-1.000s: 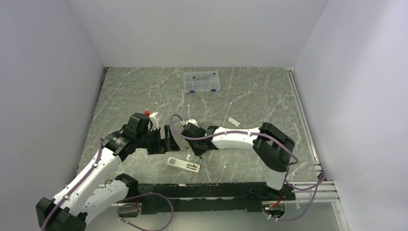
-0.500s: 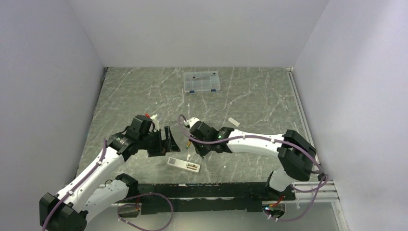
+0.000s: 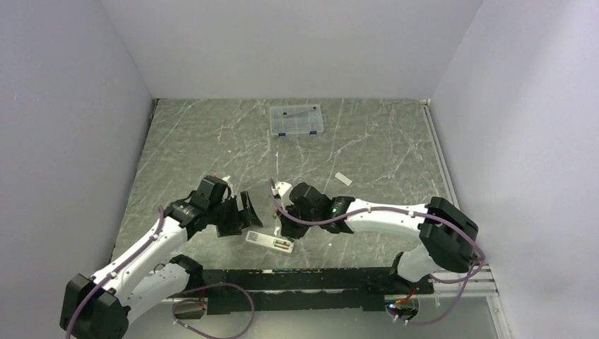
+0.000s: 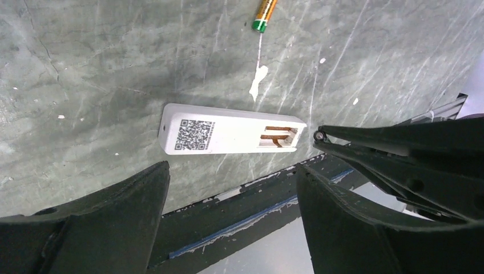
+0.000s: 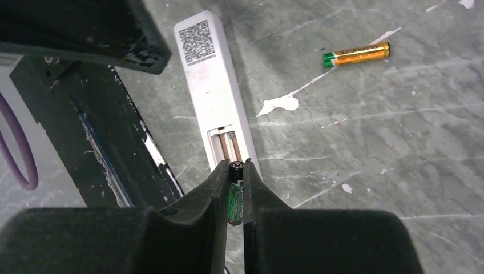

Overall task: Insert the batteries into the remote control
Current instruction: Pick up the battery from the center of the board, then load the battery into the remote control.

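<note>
right gripper [image 5: 235, 166] pinches battery [image 5: 235, 197] at remote [image 5: 210, 80] end.

White shells on long links of left arm [image 3: 145, 248] and right arm [image 3: 385, 214]; chunky black blocks at joints. Thin purple cable [image 5: 21, 149] strung along each arm, looping free at base. Tiny green light [image 3: 332, 209] near right wrist. Matte black fingers [image 5: 188, 228], flat-sided, tapering to narrow tips.

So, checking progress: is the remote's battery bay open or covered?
Open. The remote lies back up, and its recess is bare and uncovered at one end.
</note>
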Controlling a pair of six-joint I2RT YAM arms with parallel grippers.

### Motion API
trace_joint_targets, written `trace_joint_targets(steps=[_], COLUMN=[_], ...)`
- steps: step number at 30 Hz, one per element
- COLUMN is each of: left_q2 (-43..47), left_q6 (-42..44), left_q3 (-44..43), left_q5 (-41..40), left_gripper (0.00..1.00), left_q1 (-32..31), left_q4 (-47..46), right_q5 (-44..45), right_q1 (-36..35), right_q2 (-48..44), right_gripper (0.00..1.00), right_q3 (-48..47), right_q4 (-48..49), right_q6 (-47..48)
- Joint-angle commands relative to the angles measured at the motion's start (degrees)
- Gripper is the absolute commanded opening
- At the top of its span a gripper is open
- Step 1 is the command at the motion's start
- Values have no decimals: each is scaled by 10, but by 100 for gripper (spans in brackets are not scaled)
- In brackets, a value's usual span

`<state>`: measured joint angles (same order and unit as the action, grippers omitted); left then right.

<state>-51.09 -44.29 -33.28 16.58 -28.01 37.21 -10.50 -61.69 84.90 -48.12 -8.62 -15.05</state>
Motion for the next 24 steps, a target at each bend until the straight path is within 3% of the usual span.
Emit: trace_joint_targets(steps=[1, 7, 24], left_q2=[-6, -13, -15], left_q6=[-16, -18, -13], left_q3=[18, 37, 55], left_q5=[-15, -17, -26], left_gripper=[85, 81, 78], left_q1=[-3, -3, -2], left_q4=[-40, -61, -71], right_q5=[-50, -76, -101], right_q1=[-4, -16, -24], right_q2=[-26, -40, 7], right_gripper=[0, 0, 0], right_q3=[24, 64, 77], right_q4=[92, 163, 229], right_q6=[38, 63, 91])
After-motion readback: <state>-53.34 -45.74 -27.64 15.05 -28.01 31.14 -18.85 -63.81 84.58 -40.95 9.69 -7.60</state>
